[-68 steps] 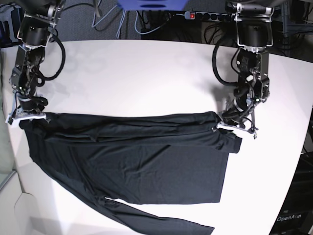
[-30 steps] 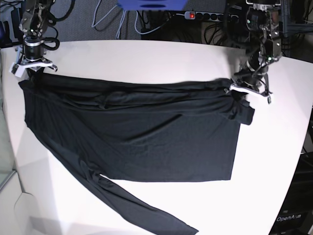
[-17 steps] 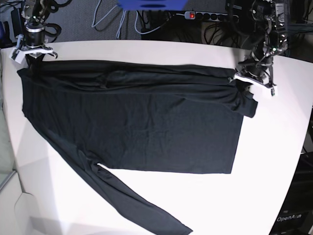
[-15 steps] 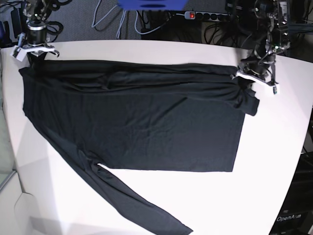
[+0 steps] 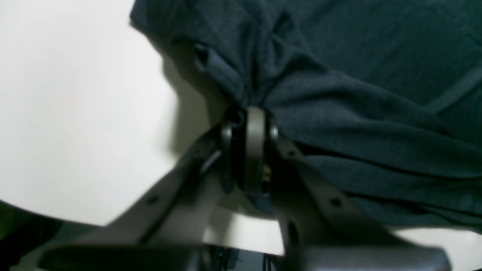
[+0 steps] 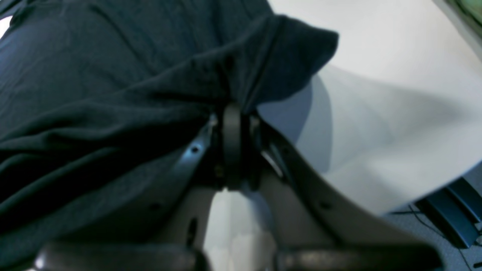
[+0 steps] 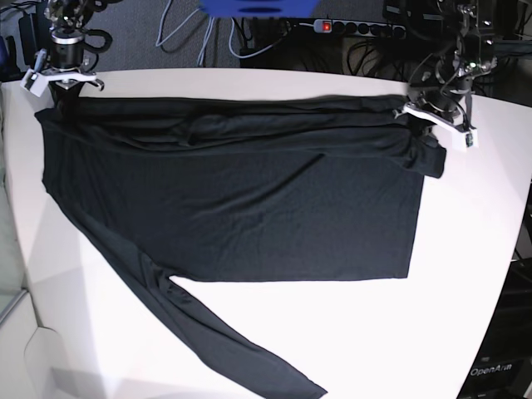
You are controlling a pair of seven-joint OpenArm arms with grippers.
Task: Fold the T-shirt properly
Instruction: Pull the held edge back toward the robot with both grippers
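The black T-shirt [image 7: 233, 191] lies spread across the white table [image 7: 465, 274], its top edge stretched taut near the far side. One long sleeve trails toward the front edge. My left gripper [image 7: 435, 119], at the right of the base view, is shut on the T-shirt's right top corner [image 5: 263, 94]. My right gripper [image 7: 60, 79], at the far left, is shut on the left top corner [image 6: 241, 75]. In each wrist view the fabric bunches into the closed jaws, with a small flap hanging past them.
A power strip [image 7: 349, 27] and loose cables [image 7: 191, 37] lie behind the table's far edge. Bare white tabletop shows to the right of the shirt and along the front left. The table's far edge runs close behind my left gripper.
Both grippers have pulled the shirt's top edge farther back across the table, keeping their hold. The fabric has spread flatter and the folds near the top have thinned.
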